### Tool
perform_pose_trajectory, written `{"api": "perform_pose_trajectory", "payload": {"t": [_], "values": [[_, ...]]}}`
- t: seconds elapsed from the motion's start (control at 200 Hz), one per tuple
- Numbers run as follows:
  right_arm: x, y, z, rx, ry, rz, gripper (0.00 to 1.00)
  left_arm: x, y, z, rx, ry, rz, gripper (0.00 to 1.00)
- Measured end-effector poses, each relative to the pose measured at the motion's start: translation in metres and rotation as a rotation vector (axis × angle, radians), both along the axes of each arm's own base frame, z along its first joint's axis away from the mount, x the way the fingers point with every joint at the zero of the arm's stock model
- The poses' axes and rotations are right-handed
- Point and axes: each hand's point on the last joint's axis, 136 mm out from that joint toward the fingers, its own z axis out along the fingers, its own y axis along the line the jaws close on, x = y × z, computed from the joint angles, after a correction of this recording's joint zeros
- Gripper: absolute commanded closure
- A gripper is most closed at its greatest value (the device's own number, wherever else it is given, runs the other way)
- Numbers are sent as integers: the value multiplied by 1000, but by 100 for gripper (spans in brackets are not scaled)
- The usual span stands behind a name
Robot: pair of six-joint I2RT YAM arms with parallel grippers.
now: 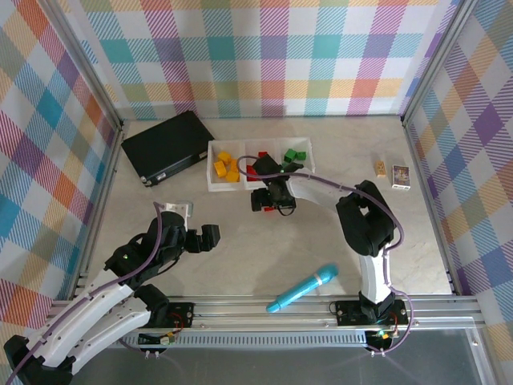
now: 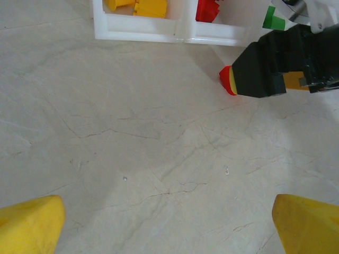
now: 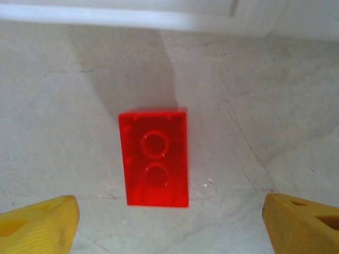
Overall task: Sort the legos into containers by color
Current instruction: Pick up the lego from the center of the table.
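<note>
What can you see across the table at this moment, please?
white tray: one, white, three compartments, far middle
yellow legos: several, yellow, left compartment
red legos: a few, red, middle compartment
green legos: a few, green, right compartment
loose red lego: one, red, on table before tray
black case: one, black, left of tray
blue stick: one, blue, near edge
small boxes: two, pale, far right
left gripper: one, yellow-tipped, open, over bare table
right gripper: one, yellow-tipped, open, above loose red lego

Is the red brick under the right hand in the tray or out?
Out. The red brick lies flat on the table, short of the tray wall, between the open fingers of the right hand.
</note>
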Motion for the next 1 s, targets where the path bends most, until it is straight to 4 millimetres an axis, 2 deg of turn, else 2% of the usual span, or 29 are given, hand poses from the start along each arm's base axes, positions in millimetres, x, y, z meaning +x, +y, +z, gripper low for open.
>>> {"api": "perform_pose_trajectory", "payload": {"t": [0.185, 0.375, 0.75, 0.925, 1.0], "values": [[6, 9, -6, -21, -6, 25, 32, -1, 1, -2, 7, 9, 0, 0], [7, 9, -9, -49, -3, 36, 41, -1, 0, -6, 15, 19, 0, 1], [10, 5, -20, -112, 5, 50, 48, 0, 0, -11, 29, 36, 0, 0], [12, 4, -18, -126, -7, 50, 60, 0, 0, -12, 31, 38, 0, 0], [13, 2, -17, -136, -9, 49, 70, 0, 0, -12, 31, 39, 0, 0]]}}
